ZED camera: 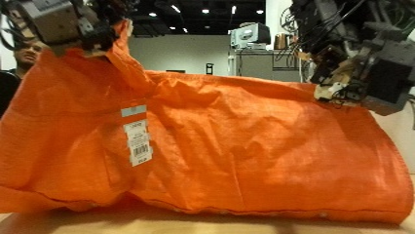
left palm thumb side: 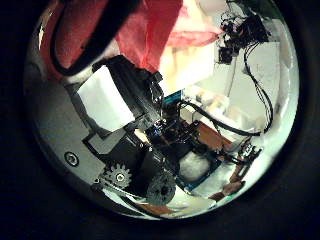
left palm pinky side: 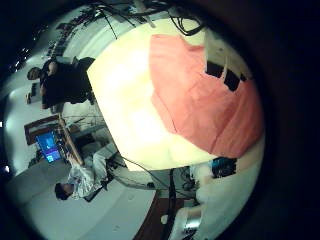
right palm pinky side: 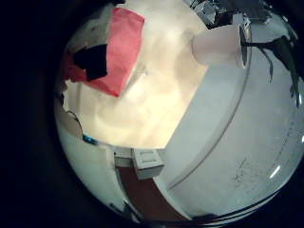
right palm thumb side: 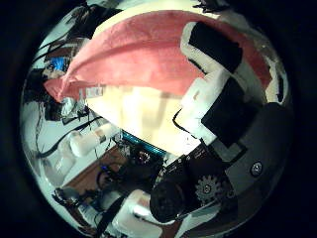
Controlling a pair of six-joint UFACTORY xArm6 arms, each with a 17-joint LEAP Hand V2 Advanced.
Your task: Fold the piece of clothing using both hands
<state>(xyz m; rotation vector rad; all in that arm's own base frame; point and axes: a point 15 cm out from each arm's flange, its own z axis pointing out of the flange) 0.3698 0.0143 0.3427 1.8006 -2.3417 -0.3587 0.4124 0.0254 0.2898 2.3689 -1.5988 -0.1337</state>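
A large orange garment (ZED camera: 207, 136) with a white label (ZED camera: 136, 136) hangs stretched between both hands, and its lower edge rests on the table (ZED camera: 78, 222). My left hand (ZED camera: 62, 24) is curled on one raised upper corner. My right hand (ZED camera: 353, 70) pinches the opposite upper edge a little lower. In the left thumb side palm view the cloth (left palm thumb side: 150, 30) sits close beside that hand's fingers (left palm thumb side: 120, 95). The right thumb side palm view shows the cloth (right palm thumb side: 149, 55) running past a finger (right palm thumb side: 213, 50). The little finger side views show the garment (left palm pinky side: 200, 95) (right palm pinky side: 119, 52) over the pale tabletop.
The pale table (left palm pinky side: 130, 120) reaches well beyond the cloth. Its edge (right palm pinky side: 204, 104) drops to the floor, where a white box (right palm pinky side: 147, 161) stands. Behind the table in the outside view is a rack with a boxy silver device.
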